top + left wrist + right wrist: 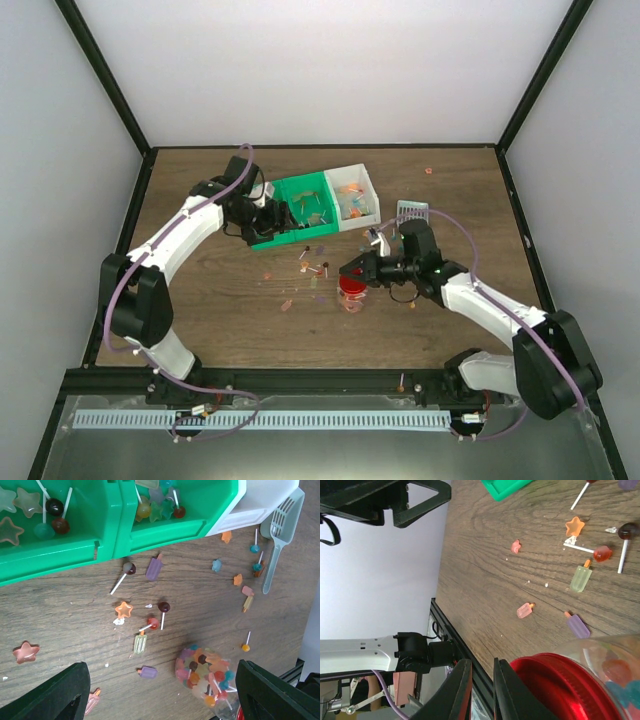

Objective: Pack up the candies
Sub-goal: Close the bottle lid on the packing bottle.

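Candies mostly loose on table, centre of top view, between green bin and jar; more inside both. Scoop at upper right. Left gripper spread wide above the spill. Right gripper near-closed, empty, beside red lid.

From the right wrist, the jar and its red lid run off the bottom and right edges; from above, the candies strewn on the surface are specks too small to sort
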Robot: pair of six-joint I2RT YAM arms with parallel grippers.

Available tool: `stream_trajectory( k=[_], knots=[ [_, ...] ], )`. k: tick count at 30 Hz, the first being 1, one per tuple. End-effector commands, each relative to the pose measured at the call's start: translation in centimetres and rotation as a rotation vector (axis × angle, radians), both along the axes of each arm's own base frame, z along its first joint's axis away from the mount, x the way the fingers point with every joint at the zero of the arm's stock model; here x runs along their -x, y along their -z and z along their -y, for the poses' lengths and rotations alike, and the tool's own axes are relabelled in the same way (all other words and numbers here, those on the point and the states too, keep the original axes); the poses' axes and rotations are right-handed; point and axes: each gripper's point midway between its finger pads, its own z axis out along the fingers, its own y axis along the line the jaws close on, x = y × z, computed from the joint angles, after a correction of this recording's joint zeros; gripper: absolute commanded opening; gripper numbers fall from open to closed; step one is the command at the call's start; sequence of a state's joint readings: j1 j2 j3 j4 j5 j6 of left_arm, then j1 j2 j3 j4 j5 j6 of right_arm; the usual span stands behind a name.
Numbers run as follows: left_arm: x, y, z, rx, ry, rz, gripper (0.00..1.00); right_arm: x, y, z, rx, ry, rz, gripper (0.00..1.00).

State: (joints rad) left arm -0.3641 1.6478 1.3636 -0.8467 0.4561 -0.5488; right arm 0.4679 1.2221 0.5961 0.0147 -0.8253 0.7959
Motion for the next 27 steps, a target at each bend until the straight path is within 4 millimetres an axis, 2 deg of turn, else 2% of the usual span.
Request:
stream_trajectory(
  k=[1, 4, 7, 9, 17, 20, 23, 27],
  knots=[
    [-0.2, 0.3, -0.1, 0.002, 0.003, 0.007, 0.82, -0.7, -3.8, -0.3, -0.035, -0.010, 0.096, 0.16],
    [-0.2, 0.6, -0.1, 0.002, 0.006, 0.013, 0.82, -1.1, -5.9, -0.2, -0.055, 0.004, 0.142, 0.16],
    [0.0, 0.8, -0.2, 0.008, 0.001, 0.016, 0.82, -1.2, -7.0, 0.2, -0.069, 0.008, 0.170, 0.16],
    [0.1, 1.0, -0.1, 0.021, -0.009, 0.019, 0.82, -1.1, -6.1, 0.5, -0.060, 0.009, 0.161, 0.16],
    [0.9, 1.0, -0.7, 0.032, -0.074, 0.008, 0.82, 0.5, 0.2, 2.0, -0.062, 0.005, 0.058, 0.15],
    [1.0, 0.9, -0.9, 0.031, -0.099, 0.001, 0.82, 0.7, 1.4, 2.1, -0.066, -0.006, 0.044, 0.15],
    [1.0, 0.6, -0.9, 0.039, -0.125, -0.013, 0.82, 0.5, 0.5, 1.8, -0.086, -0.022, 0.054, 0.15],
    [0.3, -0.1, -0.6, 0.059, -0.150, 0.004, 0.82, 0.2, -2.8, 1.6, -0.114, -0.031, 0.133, 0.15]
  ],
)
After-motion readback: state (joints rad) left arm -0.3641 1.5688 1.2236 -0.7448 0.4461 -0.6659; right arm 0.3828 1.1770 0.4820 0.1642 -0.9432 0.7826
